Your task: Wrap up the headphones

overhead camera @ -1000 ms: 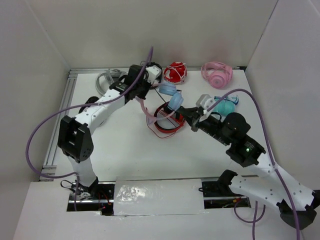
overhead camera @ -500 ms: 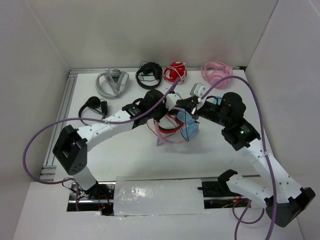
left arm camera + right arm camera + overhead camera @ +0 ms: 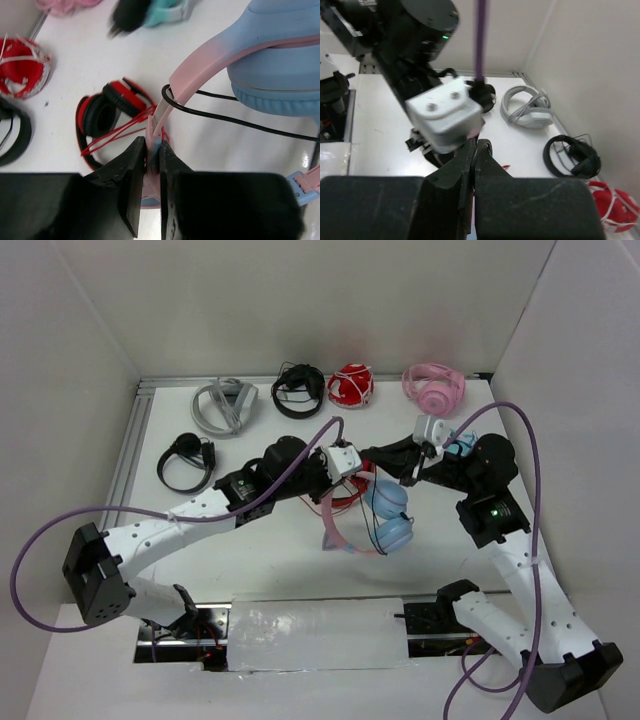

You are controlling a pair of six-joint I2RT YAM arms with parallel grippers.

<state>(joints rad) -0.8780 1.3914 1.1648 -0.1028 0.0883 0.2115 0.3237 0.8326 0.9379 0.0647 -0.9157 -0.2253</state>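
Observation:
The headphones hang between my grippers above the table's middle: two light-blue ear cups point(image 3: 390, 520), a thin pink headband point(image 3: 328, 528) and a thin black cable point(image 3: 369, 532). My left gripper point(image 3: 332, 490) is shut on the pink headband point(image 3: 172, 95). In the left wrist view point(image 3: 153, 142) the black cable point(image 3: 225, 117) loops around the band below a blue cup point(image 3: 280, 75). My right gripper point(image 3: 367, 454) is just behind the cups, jaws shut. In the right wrist view point(image 3: 474, 145) a thin black cable loop point(image 3: 485, 145) sits at the fingertips.
A red-and-black pair point(image 3: 345, 502) lies under the held headphones. Along the back lie grey point(image 3: 225, 405), black point(image 3: 298, 388), red-and-white point(image 3: 350, 385) and all-pink point(image 3: 433, 388) pairs. Another black pair point(image 3: 187, 458) lies at left, a teal pair point(image 3: 460, 447) by my right wrist.
My left arm has carried the headphones a little toward the front. The ear cups now hang lower and to the right; my right gripper has stayed about where it was.

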